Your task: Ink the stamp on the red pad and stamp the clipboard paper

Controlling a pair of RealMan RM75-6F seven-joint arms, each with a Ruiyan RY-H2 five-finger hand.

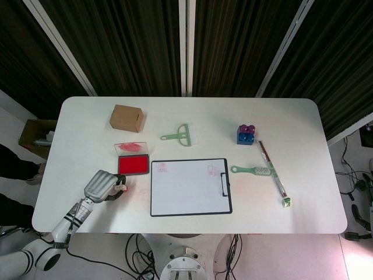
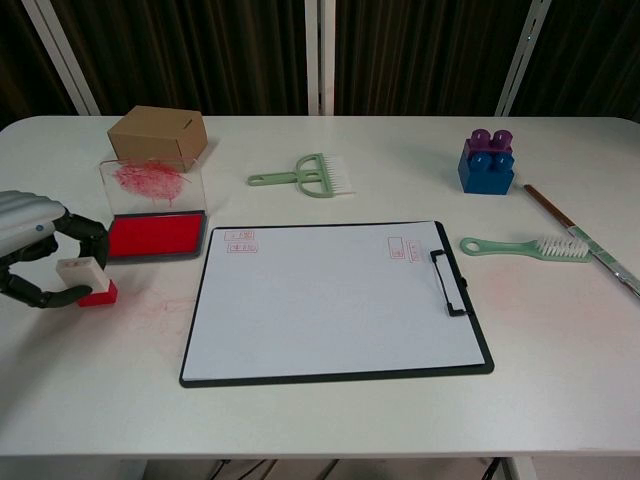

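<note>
Chest view shows the left hand [image 2: 40, 255] at the near left of the table [image 2: 330, 420], its dark fingers curled round the stamp [image 2: 85, 277], whose red base rests on the tabletop just near of the red pad [image 2: 155, 236]. The right hand shows only at the right edge of the head view.

Judging from this, the step in hand is setting the stamp down on the table and releasing it. To do it well, the base should rest steady on the table, then the fingers open and let go without tipping it, since a tilted stamp could topple.

Counted: one stamp, one red pad with its smeared clear lid [image 2: 152, 182] raised, one clipboard [image 2: 335, 302], two green brushes [image 2: 305, 176], one cardboard box [image 2: 158, 136], one block stack [image 2: 487, 160], one long stick [image 2: 585, 243]. About four red marks [image 2: 240, 241] sit along the paper's far edge.
</note>
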